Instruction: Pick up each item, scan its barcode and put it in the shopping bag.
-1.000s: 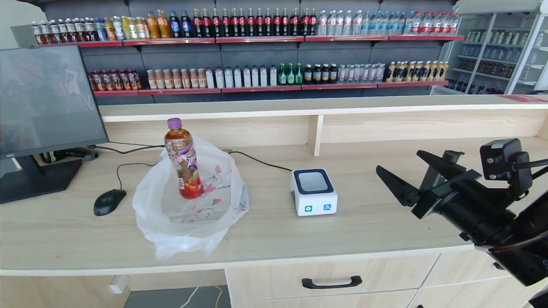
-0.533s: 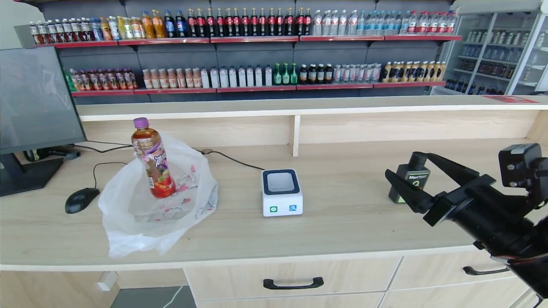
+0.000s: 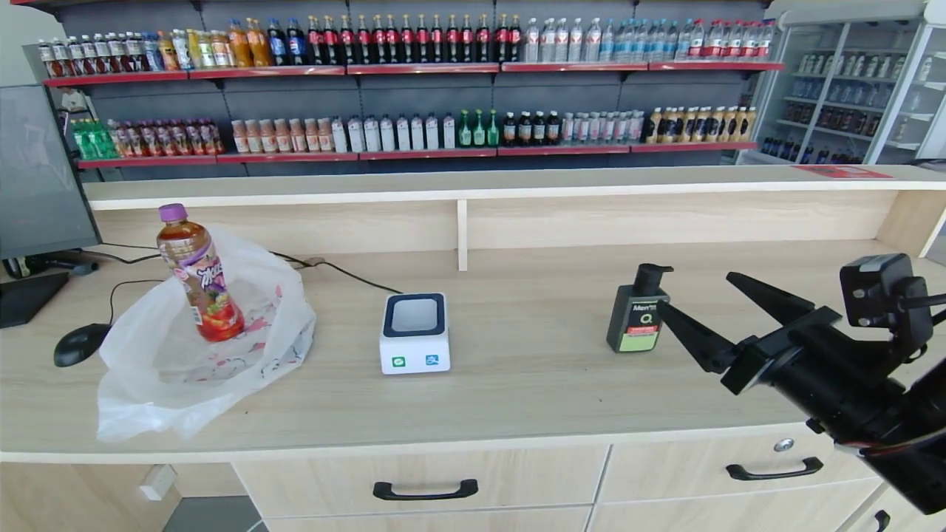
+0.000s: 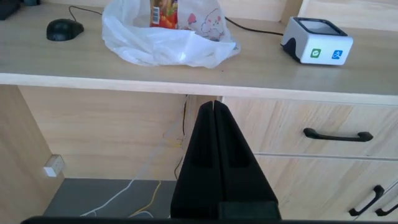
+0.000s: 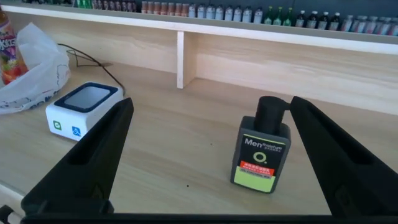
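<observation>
A dark green pump bottle (image 3: 637, 311) (image 5: 263, 150) stands upright on the wooden counter (image 3: 517, 384), right of the white scanner box (image 3: 414, 333) (image 5: 81, 110) (image 4: 317, 42). My right gripper (image 3: 728, 314) (image 5: 208, 158) is open, hovering just right of the pump bottle and a little nearer the counter's front, not touching it. A tea bottle with a purple cap (image 3: 198, 273) (image 4: 164, 12) stands inside the white shopping bag (image 3: 177, 362) (image 4: 168, 40) at the left. My left gripper (image 4: 214, 118) is shut, in front of the counter, a little above the height of its top.
A black mouse (image 3: 80, 343) and a monitor (image 3: 41, 177) sit at the far left, with cables running behind the bag. A raised shelf with a divider (image 3: 462, 235) backs the counter. Drawers with black handles (image 3: 425, 489) lie below.
I have moved sideways to the right, so everything slid left in view and the pump bottle came into sight. My right gripper stays open, now close beside that bottle.
</observation>
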